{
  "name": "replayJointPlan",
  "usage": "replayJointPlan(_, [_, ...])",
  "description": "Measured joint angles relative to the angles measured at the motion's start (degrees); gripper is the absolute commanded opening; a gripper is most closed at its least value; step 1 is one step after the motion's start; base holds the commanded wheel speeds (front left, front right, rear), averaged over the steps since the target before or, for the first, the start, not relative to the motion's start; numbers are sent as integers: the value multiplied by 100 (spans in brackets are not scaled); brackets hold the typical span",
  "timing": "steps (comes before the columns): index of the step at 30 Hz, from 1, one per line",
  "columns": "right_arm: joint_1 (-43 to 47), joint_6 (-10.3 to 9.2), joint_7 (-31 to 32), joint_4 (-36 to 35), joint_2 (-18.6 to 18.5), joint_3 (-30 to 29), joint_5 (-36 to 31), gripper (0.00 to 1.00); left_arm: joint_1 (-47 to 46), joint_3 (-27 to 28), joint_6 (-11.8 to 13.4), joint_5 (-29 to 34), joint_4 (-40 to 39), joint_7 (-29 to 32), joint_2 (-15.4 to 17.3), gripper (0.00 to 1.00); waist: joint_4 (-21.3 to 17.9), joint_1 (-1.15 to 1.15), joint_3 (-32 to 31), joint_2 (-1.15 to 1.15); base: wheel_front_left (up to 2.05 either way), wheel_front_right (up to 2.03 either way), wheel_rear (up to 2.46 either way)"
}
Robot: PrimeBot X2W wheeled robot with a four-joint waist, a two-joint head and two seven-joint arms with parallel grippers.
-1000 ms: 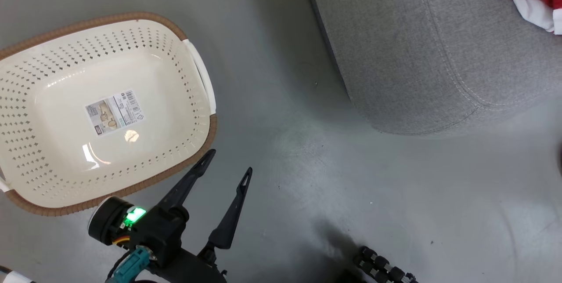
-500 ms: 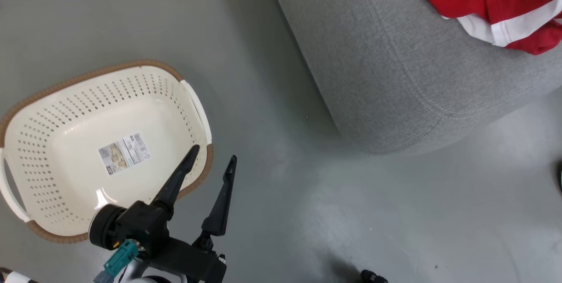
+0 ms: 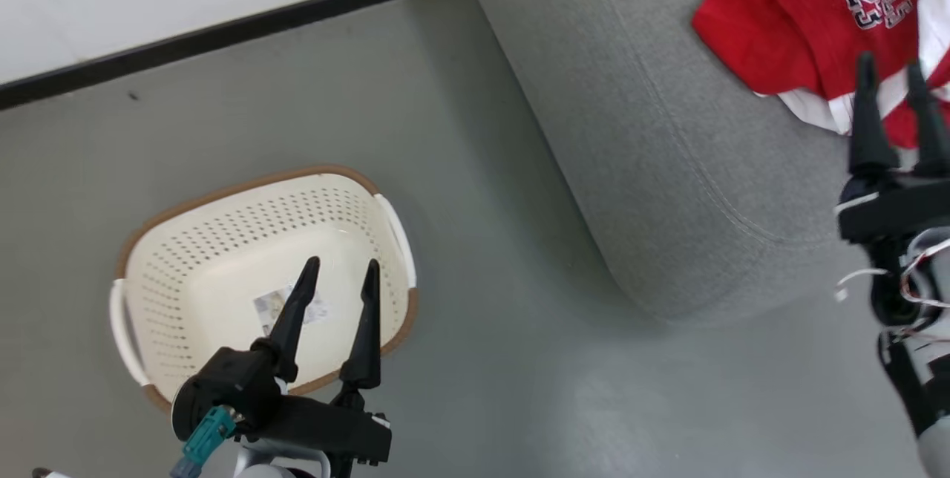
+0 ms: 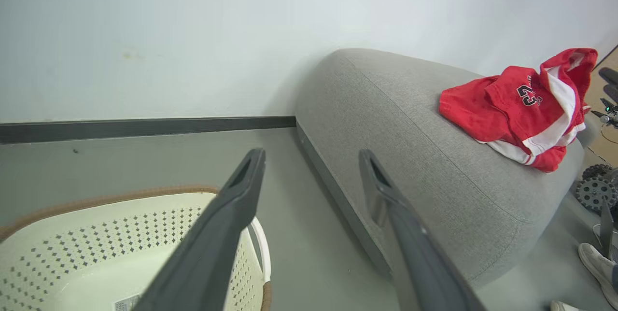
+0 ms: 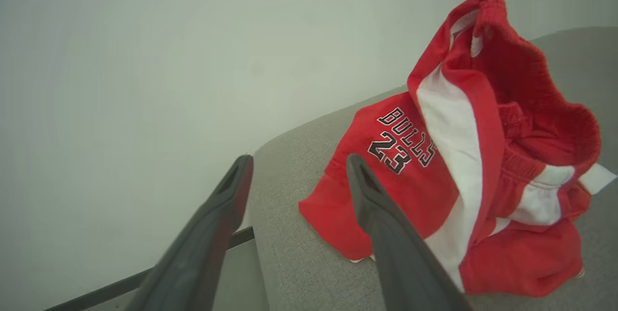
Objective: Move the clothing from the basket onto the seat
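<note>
While the clothing (image 3: 779, 25) lies heaped on the seat (image 3: 631, 129), the basket (image 3: 245, 182) stands on the floor (image 3: 482, 240) nearby; the left gripper (image 3: 342, 264) hangs over the basket with fingers (image 3: 292, 311) spread wide, holding nothing, and the right gripper (image 3: 888, 60), equally wide and free, points at the clothing

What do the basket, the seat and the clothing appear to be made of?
The basket: seemingly moulded plastic, cream, slightly glossy, punched with small holes; its brown rim looks woven, perhaps moulded too. The seat: grey woven upholstery fabric, matte, with a stitched seam. The clothing: soft red fabric with white panels, crumpled in folds; fibre unclear.
</note>
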Motion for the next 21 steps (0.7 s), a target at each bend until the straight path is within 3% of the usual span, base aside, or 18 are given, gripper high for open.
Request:
replayJointPlan(11, [993, 0, 1, 76, 313, 731, -60, 100, 185, 434, 100, -135, 726, -301, -121, 100, 862, 1, -860, 0, 0, 0, 0])
replayJointPlan(21, [2168, -1, 2, 100, 575, 870, -300, 100, 337, 497, 145, -101, 1245, -353, -141, 100, 1698, 0, -1547, 0, 0, 0, 0])
